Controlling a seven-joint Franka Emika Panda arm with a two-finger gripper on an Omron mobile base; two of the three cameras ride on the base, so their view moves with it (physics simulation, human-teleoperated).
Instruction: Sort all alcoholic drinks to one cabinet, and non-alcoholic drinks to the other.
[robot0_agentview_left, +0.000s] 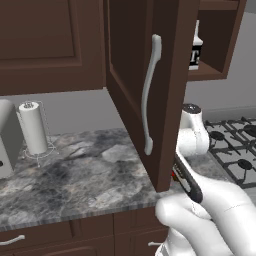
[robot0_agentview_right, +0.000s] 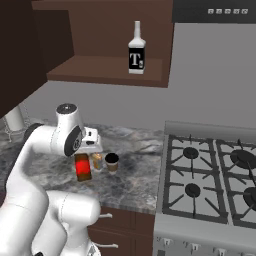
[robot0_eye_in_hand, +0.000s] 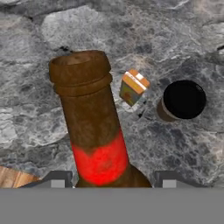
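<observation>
The brown bottle (robot0_eye_in_hand: 94, 131) with a red label stands between my gripper's (robot0_eye_in_hand: 113, 179) two fingertips, which press its lower body from either side. From the right base view, the brown bottle (robot0_agentview_right: 83, 167) sits under my gripper (robot0_agentview_right: 86, 154) at the counter. Beside it are a small yellow-orange box (robot0_eye_in_hand: 133, 87) (robot0_agentview_right: 96, 161) and a dark-lidded paper cup (robot0_eye_in_hand: 181, 100) (robot0_agentview_right: 112, 162). The white bottle (robot0_agentview_right: 136, 50) (robot0_agentview_left: 195, 50) with a black "T" label stands on the shelf of the open wall cabinet (robot0_agentview_right: 110, 70). Its panelled door (robot0_agentview_left: 127, 75) with a curved silver handle (robot0_agentview_left: 150, 95) hangs open, covering my hand in the left base view.
A gas stove (robot0_agentview_right: 210, 175) lies to the right of the marble counter (robot0_agentview_left: 90, 175), under a grey range hood (robot0_agentview_right: 215, 10). A paper towel roll (robot0_agentview_left: 32, 127) and a grey appliance (robot0_agentview_left: 7, 137) stand at the counter's left. A shut cabinet (robot0_agentview_left: 40, 45) hangs at upper left.
</observation>
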